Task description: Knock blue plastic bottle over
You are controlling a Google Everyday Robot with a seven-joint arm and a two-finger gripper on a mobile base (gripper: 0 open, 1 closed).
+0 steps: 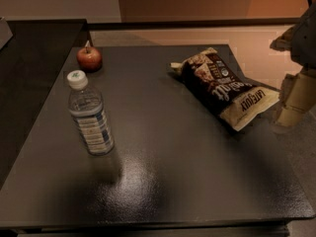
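Observation:
The blue plastic bottle (90,115) stands upright on the left side of the dark table (163,177). It is clear, with a white screw cap and a blue-and-white label. My gripper (292,102) hangs at the far right edge of the view, beyond the table's right side and far from the bottle. It is beside the snack bag and touches nothing that I can see.
A red apple (89,58) sits at the table's back left, just behind the bottle. A dark snack bag (224,87) lies at the back right, reaching the table's right edge. A dark counter (29,58) runs along the left.

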